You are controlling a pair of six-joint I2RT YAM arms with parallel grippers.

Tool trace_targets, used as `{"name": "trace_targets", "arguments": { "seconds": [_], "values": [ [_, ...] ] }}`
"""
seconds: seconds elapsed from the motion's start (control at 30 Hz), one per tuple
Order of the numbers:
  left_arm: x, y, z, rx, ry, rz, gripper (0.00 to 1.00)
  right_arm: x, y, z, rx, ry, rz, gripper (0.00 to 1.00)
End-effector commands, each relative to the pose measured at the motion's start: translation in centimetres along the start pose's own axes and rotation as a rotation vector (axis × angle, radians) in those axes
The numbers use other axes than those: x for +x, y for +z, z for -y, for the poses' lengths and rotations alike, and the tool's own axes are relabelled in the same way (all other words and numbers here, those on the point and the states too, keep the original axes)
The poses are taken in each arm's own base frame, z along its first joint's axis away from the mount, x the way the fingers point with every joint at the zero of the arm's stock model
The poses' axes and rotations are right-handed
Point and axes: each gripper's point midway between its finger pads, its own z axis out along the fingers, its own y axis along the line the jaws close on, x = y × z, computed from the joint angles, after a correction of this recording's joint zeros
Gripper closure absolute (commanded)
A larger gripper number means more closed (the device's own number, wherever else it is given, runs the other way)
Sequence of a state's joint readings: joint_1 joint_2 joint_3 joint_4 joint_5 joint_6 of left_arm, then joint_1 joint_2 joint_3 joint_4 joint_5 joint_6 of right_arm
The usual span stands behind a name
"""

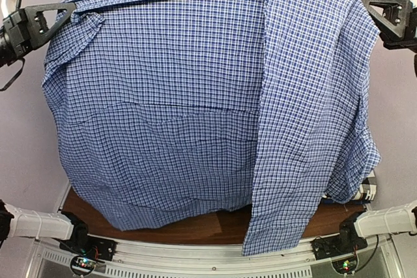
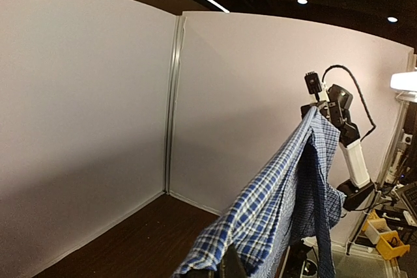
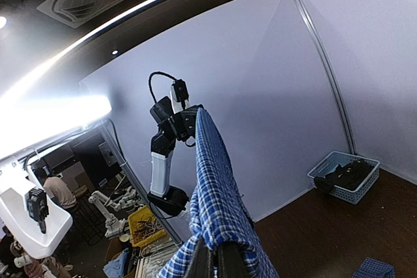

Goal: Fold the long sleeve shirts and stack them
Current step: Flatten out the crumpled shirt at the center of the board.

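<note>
Left tool [image 1: 70,9], right tool [image 1: 365,0]: high, closed.

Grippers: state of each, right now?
Left gripper: shut on the blue check shirt.
Right gripper: shut on the same shirt.

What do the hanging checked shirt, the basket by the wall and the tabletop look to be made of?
Checked shirt: thin woven cloth, probably cotton, matte; it drapes and creases softly.
Basket: light blue plastic by its look, with moulded lattice walls.
Tabletop: dark brown wood or wood-look laminate, smooth; the pictures do not show which.
</note>
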State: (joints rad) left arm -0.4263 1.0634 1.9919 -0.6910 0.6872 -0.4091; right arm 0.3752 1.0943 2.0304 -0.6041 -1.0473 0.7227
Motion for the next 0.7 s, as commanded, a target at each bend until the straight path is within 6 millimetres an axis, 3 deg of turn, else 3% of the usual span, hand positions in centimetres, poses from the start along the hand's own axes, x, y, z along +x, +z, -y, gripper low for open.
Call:
{"name": "trace_targets", "arguments": {
  "seconds": [0.0, 0.2, 0.37, 0.47, 0.53, 0.67],
  "values": [
    [-2.9, 0.3, -6.9, -0.331, 0.054, 0.111, 1.00, -3.7, -0.9, 2.1, 0.187, -0.133, 0.168, 1.00],
    [1.6, 4.1, -17.2, -0.602, 0.058, -0.022, 1.00, -3.9, -0.1, 12.5, 0.523, -0.123, 0.151, 1.00],
    [7.2, 6.7, -25.2, -0.698, 0.010, -0.137, 1.00, -1.5, -0.2, 23.5, 0.790, -0.087, 0.068, 1.00],
    [12.9, 7.5, -30.2, -0.745, -0.040, -0.228, 1.00, 1.8, -1.3, 31.0, 0.909, -0.032, 0.002, 1.00],
    [18.0, 8.1, -33.1, -0.743, -0.106, -0.300, 1.00, 4.4, -2.3, 35.7, 0.958, 0.013, -0.032, 1.00],
    [27.4, 9.6, -38.2, -0.761, -0.212, -0.391, 1.00, 12.4, -4.5, 45.4, 1.071, 0.123, -0.150, 1.00]
  ]
}}
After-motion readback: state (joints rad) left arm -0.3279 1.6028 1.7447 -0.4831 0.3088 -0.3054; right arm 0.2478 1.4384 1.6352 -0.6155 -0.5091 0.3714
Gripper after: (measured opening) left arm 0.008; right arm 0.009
